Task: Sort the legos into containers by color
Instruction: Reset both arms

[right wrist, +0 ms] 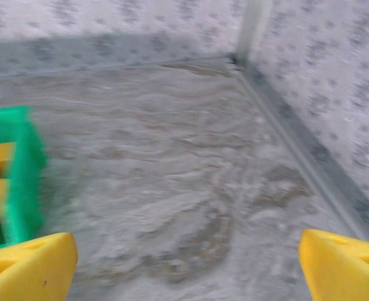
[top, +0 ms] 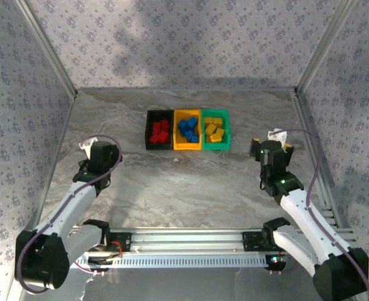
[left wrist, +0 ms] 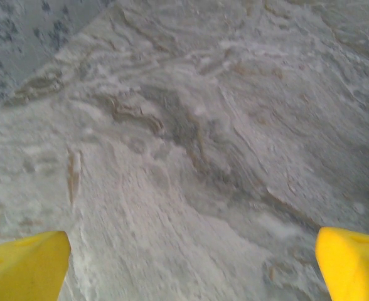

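Three containers stood side by side, touching, at the far middle of the marbled counter (top: pixel 184 188). The black container (top: pixel 149 130) on the left held the red legos (top: pixel 160 131). The yellow-orange container (top: pixel 187 148) in the centre held the blue legos (top: pixel 189 130). The green container (top: pixel 229 133) on the right held the yellow legos (top: pixel 214 130).

Both arms were well apart from the row, one to each side. The left arm (top: pixel 78 194) reached over the left part of the counter, near the patterned wall (top: pixel 21 113). Its wrist camera showed the left claw (left wrist: pixel 191 244) released, its yellow fingers (left wrist: pixel 27 266) spread wide over bare stone with nothing between them.

The right arm (top: pixel 304 207) stood near the right edge. The right claw (right wrist: pixel 187 251) was likewise released and held nothing. From its wrist camera, a blurred corner of the green container showed to the far left of the claw, with yellow pieces inside. No loose brick could be seen on the counter in the overhead view.
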{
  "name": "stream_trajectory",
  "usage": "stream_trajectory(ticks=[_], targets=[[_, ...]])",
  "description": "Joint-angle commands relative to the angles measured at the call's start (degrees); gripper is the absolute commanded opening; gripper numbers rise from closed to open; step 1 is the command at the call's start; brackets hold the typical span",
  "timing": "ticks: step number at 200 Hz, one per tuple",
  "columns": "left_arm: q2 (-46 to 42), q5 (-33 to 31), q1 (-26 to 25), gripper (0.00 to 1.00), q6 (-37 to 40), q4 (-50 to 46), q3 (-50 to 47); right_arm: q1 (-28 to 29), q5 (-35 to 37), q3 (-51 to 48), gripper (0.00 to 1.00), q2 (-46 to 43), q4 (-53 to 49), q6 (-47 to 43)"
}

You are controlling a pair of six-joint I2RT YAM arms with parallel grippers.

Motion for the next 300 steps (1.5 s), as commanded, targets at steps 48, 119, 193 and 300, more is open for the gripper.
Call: stream_trajectory(ticks=[48, 119, 193, 300], targets=[[7.96, -1.97, 5.29, 1.00, 14.41, 23.29, -3.33, -17.84, -12.91, -9.65, 1.00, 11.73, 27.54, -0.48], [15.73, 6.10, 10.41, 1.00, 18.96, 43.10, -10.53, -16.76, -17.00, -12.80, 1.00, 25.15, 44.55, -7.19], [23.92, 12.81, 10.56, 1.00, 24.07, 59.11, -12.80, -14.02, -20.47, -11.84, 1.00, 33.87, 52.84, -11.51], [30.49, 18.62, 10.67, 1.00, 26.27, 57.25, -8.46, -15.10, -28.21, -8.92, 1.00, 38.95, 51.22, -13.01]])
